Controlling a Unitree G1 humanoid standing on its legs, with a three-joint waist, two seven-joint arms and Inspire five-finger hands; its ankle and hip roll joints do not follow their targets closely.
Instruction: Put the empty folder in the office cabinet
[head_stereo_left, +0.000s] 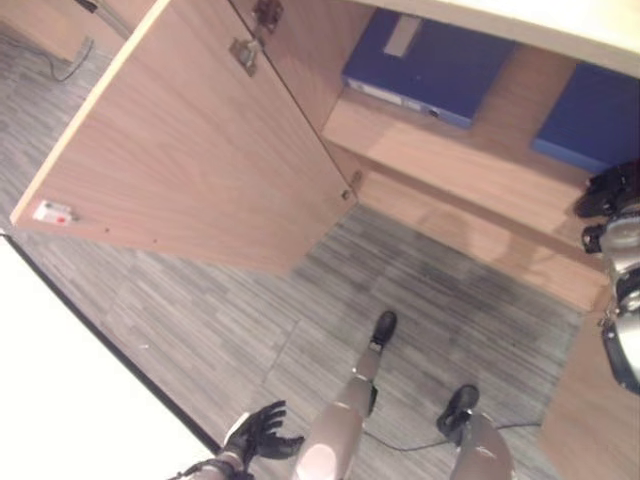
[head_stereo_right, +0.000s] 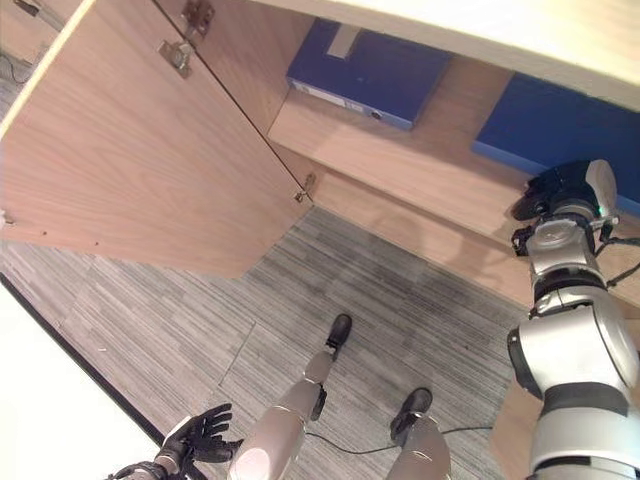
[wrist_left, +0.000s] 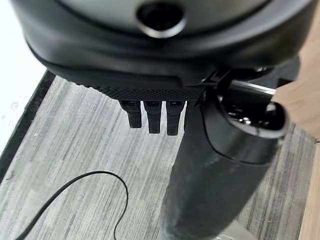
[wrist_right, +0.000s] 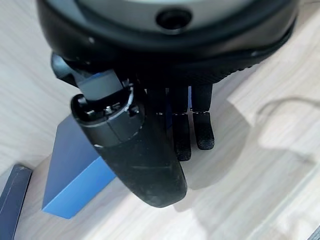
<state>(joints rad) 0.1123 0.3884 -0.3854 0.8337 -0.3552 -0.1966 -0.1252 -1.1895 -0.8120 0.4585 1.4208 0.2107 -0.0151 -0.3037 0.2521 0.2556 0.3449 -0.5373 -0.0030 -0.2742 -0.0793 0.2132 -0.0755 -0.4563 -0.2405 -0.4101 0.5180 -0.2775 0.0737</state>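
My left hand (head_stereo_left: 258, 434) hangs low over the carpet (head_stereo_left: 230, 320), fingers loosely spread. My right hand (head_stereo_right: 562, 190), fingers closed and holding nothing, reaches just beside a blue folder (head_stereo_right: 545, 128) lying on the cabinet shelf (head_stereo_right: 400, 160); a second folder (head_stereo_right: 370, 70) lies farther left behind the open door (head_stereo_right: 140, 150).

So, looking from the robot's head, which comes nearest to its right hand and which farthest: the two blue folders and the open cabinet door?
From the right hand, in the right eye view:
1. The blue folder on the right, on the shelf right beside the hand.
2. The blue folder on the left, farther along the same shelf.
3. The open cabinet door, swung out far to the left.
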